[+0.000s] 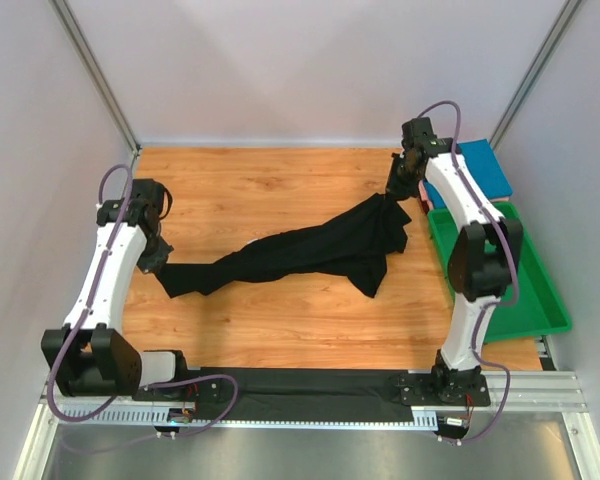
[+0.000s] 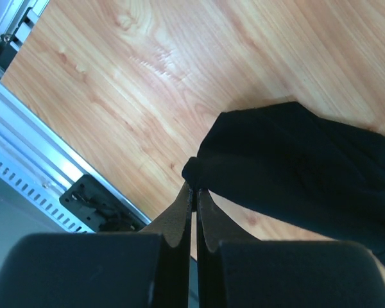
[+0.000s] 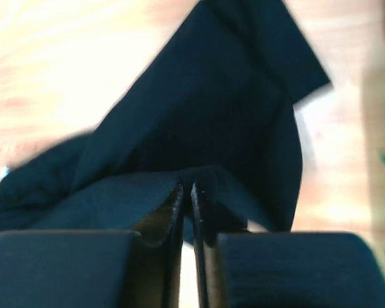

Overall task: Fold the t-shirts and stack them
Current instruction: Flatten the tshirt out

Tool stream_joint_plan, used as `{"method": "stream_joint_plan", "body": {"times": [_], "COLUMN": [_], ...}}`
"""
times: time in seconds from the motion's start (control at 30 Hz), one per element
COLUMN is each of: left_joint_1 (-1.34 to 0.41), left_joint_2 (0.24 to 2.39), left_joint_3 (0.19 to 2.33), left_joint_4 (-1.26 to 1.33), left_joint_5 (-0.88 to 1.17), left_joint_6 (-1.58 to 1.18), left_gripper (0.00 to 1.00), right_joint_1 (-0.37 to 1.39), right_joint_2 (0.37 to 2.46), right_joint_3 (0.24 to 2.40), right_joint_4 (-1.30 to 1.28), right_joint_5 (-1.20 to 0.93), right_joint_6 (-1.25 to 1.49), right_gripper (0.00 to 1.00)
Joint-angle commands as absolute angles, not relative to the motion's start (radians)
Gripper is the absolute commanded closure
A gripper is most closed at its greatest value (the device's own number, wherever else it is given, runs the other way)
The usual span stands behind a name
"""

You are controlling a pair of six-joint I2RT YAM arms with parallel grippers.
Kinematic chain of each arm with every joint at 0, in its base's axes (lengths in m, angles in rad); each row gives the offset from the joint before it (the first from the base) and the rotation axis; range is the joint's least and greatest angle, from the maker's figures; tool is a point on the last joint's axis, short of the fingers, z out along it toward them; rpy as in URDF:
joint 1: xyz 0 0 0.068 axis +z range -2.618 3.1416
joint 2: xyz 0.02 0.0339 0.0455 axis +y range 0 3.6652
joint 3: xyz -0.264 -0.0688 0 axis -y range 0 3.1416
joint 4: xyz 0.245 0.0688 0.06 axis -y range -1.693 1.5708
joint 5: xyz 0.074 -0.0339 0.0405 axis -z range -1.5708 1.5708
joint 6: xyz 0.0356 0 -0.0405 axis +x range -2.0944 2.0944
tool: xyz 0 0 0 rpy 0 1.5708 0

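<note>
In the top external view, a large black cloth t-shirt [image 1: 310,250] is seen stretched in a loose, sagging band across the light wooden tabletop [image 1: 270,180], to the left of a green plastic tray [image 1: 540,305]. The shirt's far end, the one nearer the tray, is raised off the wood and pinched by the right gripper [image 1: 395,188], just beside the tray's far left corner. The other end is held by the left gripper [image 1: 160,262], well apart from the tray at the opposite side of the table. The widest bunch of cloth lies crumpled on the wood near the tray's left wall. A flat teal-blue t-shirt [image 1: 485,165] is seen just past the tray's far end.

In the left wrist view, the two dark fingers [image 2: 179,215] are pressed together with a small fold of the black shirt's edge clamped at their tips. The rest of the cloth spreads away over the wood. A silver slotted metal rail [image 2: 25,160] is seen along the table's edge.

In the right wrist view, which is somewhat blurred, the fingers are brought almost together on a hem of the black shirt, and the cloth hangs away from them above the wood. A thin green strip of the tray is visible at the right edge.
</note>
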State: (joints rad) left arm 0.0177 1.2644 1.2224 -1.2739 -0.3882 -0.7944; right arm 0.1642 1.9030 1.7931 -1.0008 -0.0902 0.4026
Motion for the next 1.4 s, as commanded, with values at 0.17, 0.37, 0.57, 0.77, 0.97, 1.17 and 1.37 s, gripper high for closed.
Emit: {"method": "stream_joint_plan", "body": {"times": [0.17, 0.37, 0.57, 0.77, 0.97, 1.17, 1.37], "left_joint_1": [0.02, 0.021, 0.02, 0.02, 0.02, 0.02, 0.02], "left_joint_2": [1.336, 1.362, 1.377, 1.379, 1.381, 1.385, 1.391], "left_joint_3": [1.227, 1.233, 1.25, 1.246, 1.247, 1.252, 1.247], "left_joint_4": [-1.197, -1.172, -1.161, -1.163, -1.158, -1.155, -1.154], "left_joint_5": [-0.405, -0.364, -0.361, -0.357, -0.333, -0.319, -0.314], "left_joint_6": [-0.732, -0.723, -0.709, -0.703, -0.704, -0.709, -0.718], "left_gripper": [1.0, 1.0, 1.0, 1.0, 1.0, 1.0, 1.0], "right_joint_1": [0.11, 0.136, 0.195, 0.19, 0.19, 0.19, 0.19], "right_joint_2": [2.053, 1.772, 1.744, 1.796, 1.853, 1.874, 1.894], "right_joint_3": [2.001, 1.637, 1.439, 1.359, 1.356, 1.376, 1.396], "right_joint_4": [-1.132, -0.93, -0.784, -0.678, -0.64, -0.617, -0.626], "right_joint_5": [-0.074, -0.063, -0.012, -0.043, -0.067, -0.078, -0.068], "right_joint_6": [0.428, 0.425, 0.285, 0.207, 0.173, 0.172, 0.179], "right_gripper": [0.61, 0.59, 0.62, 0.61, 0.6, 0.61, 0.72]}}
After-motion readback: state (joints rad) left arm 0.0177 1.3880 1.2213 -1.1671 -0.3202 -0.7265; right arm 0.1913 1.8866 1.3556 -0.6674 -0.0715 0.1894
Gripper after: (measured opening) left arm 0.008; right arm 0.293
